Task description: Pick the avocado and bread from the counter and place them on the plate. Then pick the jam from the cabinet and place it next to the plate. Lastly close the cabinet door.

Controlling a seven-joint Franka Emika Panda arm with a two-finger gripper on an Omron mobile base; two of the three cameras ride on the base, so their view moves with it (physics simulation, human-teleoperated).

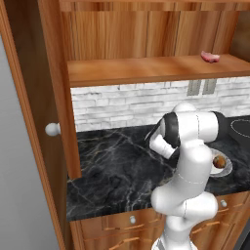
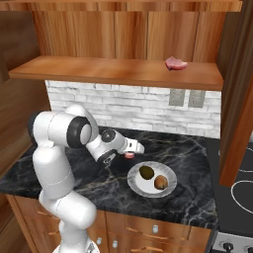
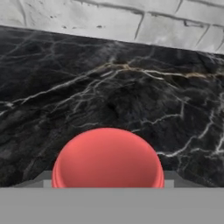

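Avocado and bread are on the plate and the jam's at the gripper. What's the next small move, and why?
Probably lower the jam onto the counter and release. In the right base view the gripper holds it low, just left of the plate, where avocado and bread already sit.

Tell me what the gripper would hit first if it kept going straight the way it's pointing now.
Holding the jam, the gripper points low across the counter toward the white brick wall. It would probably graze the counter first, otherwise the wall; depth is unclear.
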